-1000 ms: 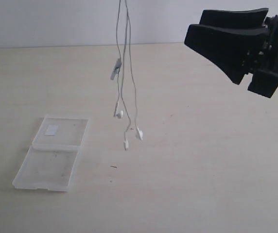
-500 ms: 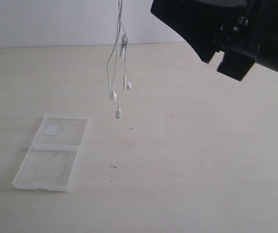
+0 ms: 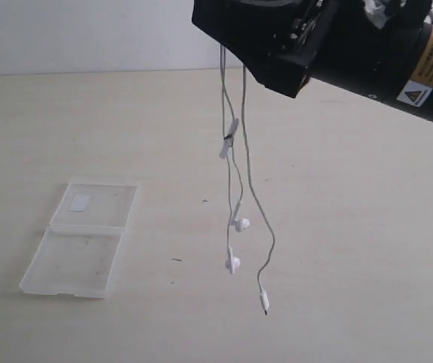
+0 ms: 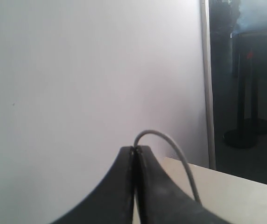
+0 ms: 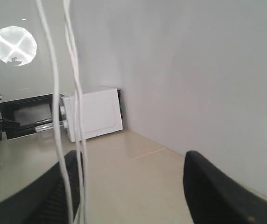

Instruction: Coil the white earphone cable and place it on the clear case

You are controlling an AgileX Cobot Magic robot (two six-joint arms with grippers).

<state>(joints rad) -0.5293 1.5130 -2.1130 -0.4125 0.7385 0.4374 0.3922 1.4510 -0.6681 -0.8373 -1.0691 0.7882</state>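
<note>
The white earphone cable (image 3: 246, 172) hangs in long strands from above the exterior view, over the table's middle. Its inline piece (image 3: 229, 141), two earbuds (image 3: 239, 224) and plug (image 3: 264, 302) dangle free. My left gripper (image 4: 135, 148) is shut on the cable (image 4: 172, 140), which loops out of its tips; this gripper is out of the exterior view. My right gripper (image 3: 235, 49) is open at the top of that view, level with the strands. In the right wrist view the strands (image 5: 55, 93) hang by one finger. The clear case (image 3: 80, 238) lies open and flat at the left.
The pale table (image 3: 353, 265) stretches to the right of the cable. A white wall stands behind it. A white box-like appliance (image 5: 94, 114) shows in the right wrist view and a black stand (image 4: 246, 93) in the left wrist view.
My right arm has swept left across the top of the view up to the cable. The cable has swung right and toward the exterior camera, its ends still well above the table.
</note>
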